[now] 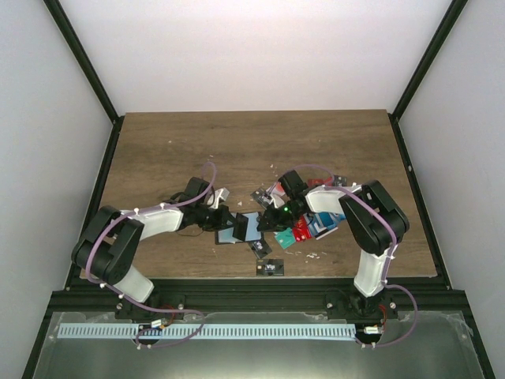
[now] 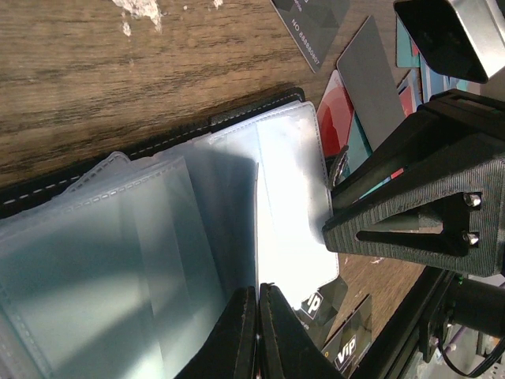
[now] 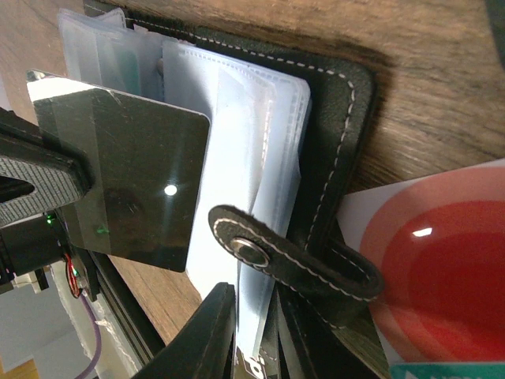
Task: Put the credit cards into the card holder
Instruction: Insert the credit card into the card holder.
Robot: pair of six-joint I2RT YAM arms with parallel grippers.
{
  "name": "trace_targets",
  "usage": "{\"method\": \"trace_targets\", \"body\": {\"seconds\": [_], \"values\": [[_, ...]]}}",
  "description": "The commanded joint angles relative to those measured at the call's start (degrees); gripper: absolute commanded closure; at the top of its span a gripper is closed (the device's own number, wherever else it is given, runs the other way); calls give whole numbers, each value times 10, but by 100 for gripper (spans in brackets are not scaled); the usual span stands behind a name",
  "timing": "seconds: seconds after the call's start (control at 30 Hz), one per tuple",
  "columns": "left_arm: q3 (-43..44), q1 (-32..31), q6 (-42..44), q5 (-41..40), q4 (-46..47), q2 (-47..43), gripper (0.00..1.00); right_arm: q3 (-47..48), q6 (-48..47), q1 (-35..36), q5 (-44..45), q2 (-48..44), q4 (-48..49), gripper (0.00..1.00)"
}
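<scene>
The card holder (image 1: 245,227) lies open on the table between both grippers, its clear sleeves (image 2: 158,237) fanned out and its black snap tab (image 3: 276,257) lying loose. My left gripper (image 2: 258,294) is shut on a black credit card (image 3: 134,189), which it holds on edge over the sleeves. My right gripper (image 3: 256,332) pinches a few clear sleeves at the holder's right edge. One of its fingers (image 2: 410,205) shows in the left wrist view beside the sleeves. More credit cards (image 1: 304,229) lie in a pile under the right arm.
A white card with a red circle (image 3: 442,268) lies partly under the holder. Black VIP cards (image 2: 347,339) lie by the holder, and one black card (image 1: 270,267) rests near the table's front edge. A grey card (image 2: 371,79) and a red one (image 2: 335,110) overlap beside the holder.
</scene>
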Motion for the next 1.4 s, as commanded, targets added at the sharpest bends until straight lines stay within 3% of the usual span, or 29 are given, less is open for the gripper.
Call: {"method": "trace_targets", "body": {"seconds": [0.0,0.43,0.77,1.0,1.2,1.37], "values": [[11,-2,17,9,20,19,96,8,-11,-2,41,24,7,82],[15,-1,-26,-16,32,42,96,-5,-8,-2,40,17,13,82],[5,-2,-66,-4,70,56,96,-1,-10,-2,42,6,2,72],[-2,-6,-73,-10,78,63,96,-3,-28,-8,76,-43,-43,72],[-6,-13,-80,-12,86,67,96,-30,-29,-11,81,-66,-45,76],[-4,-21,-91,-18,92,72,96,-37,-15,-10,57,-45,-18,85]]}}
